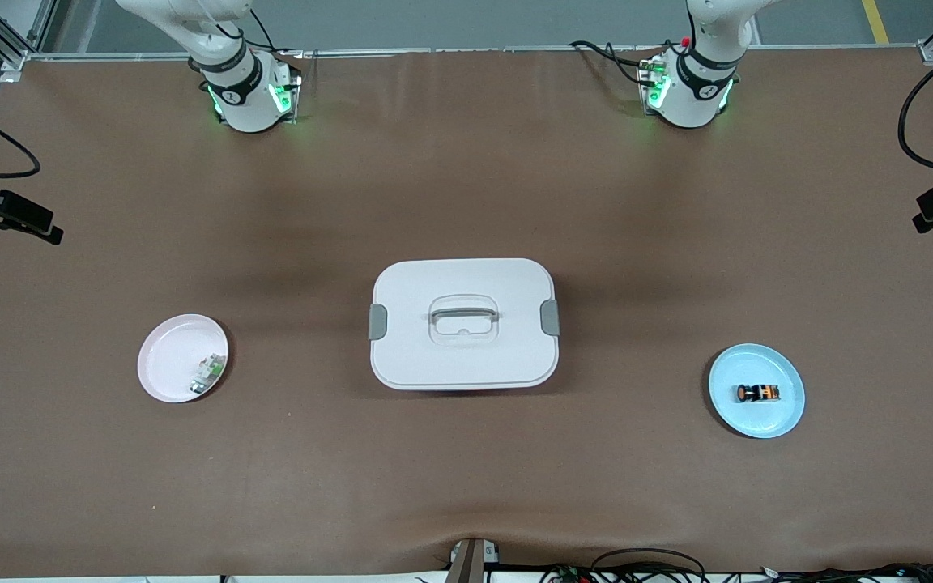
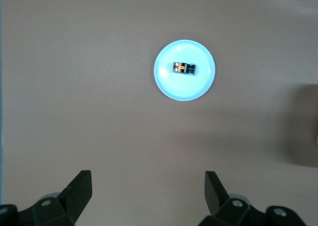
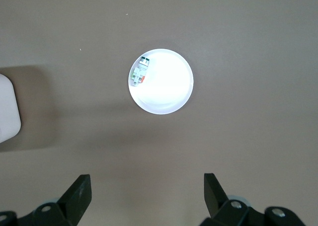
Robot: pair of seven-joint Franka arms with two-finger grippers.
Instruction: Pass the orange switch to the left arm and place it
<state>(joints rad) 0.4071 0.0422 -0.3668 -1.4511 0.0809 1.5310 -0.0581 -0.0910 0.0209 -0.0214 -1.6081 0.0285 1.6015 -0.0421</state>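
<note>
On the blue plate (image 1: 782,417) near the left arm's end of the table: orange switch (image 1: 758,393), untouched, both grippers up high with fingers spread, holding nothing.

Box (image 1: 463,324) sits mid-table between the blue plate and the pink plate (image 1: 163,364), so it looks like the obstacle a two-arm handover has to clear. Pink plate, toward the right arm's end, carries a small white-and-green part (image 1: 207,374) at its rim; probably the drop-off side. Left gripper (image 2: 148,186) hangs over bare table near the blue plate, right gripper (image 3: 147,188) likewise near the pink plate; each arm is staged above its own plate. Front view gives the full layout and both arm bases, with the grippers at its side edges. Wrist views show the spread fingers, and only a sliver of the box.
</note>
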